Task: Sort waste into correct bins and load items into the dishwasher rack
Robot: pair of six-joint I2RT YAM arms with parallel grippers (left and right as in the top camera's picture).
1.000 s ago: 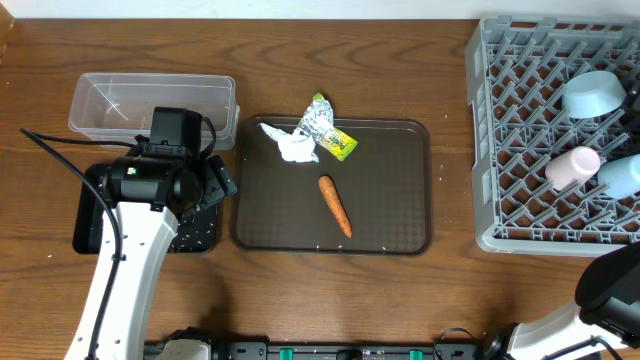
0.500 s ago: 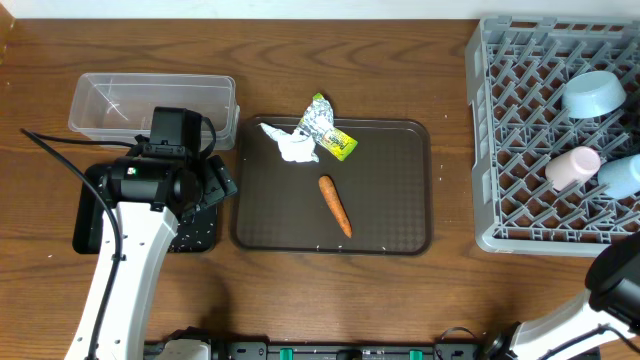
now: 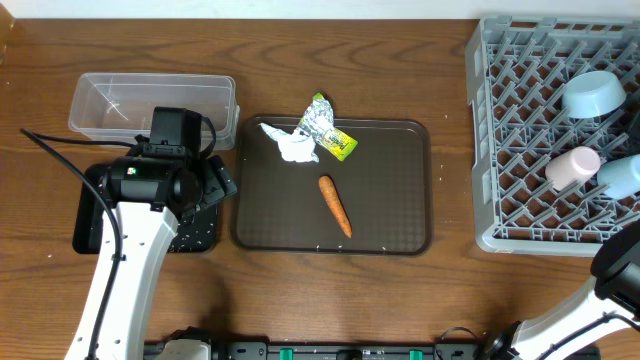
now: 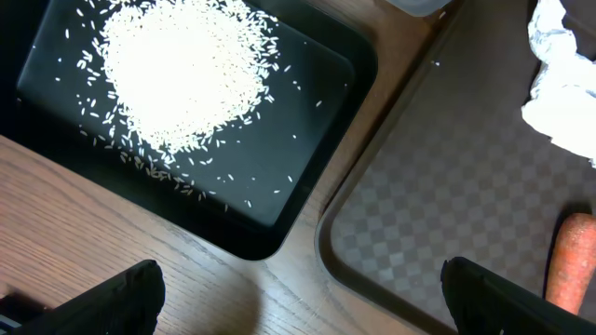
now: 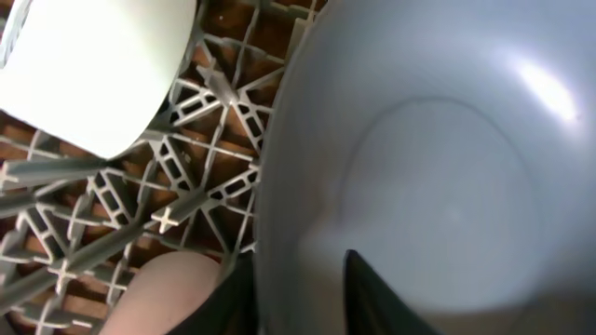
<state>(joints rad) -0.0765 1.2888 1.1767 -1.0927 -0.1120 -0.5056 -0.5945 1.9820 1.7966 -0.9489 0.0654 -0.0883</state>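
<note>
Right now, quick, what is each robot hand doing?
Left gripper: open, holding nothing.
Right gripper: on either side of the blue plate rim; whether it grips cannot be told.

Your table [image 3: 450, 300] is matt, wood-grained. Far left, the tub [image 3: 150, 105] is clear smooth plastic; the black tray [image 4: 326, 56] near it looks glossy under matt white rice [image 4: 182, 70]. The brown serving tray [image 4: 447, 205] carries a fine checkered texture (faint sheen). The wrapper [image 3: 325, 125] is crinkled foil, the tissue [image 3: 293, 145] crumpled paper. On the right, the rack [image 3: 520, 120] is matt grey plastic, the blue plate [image 5: 438, 158] smooth and shiny.
</note>
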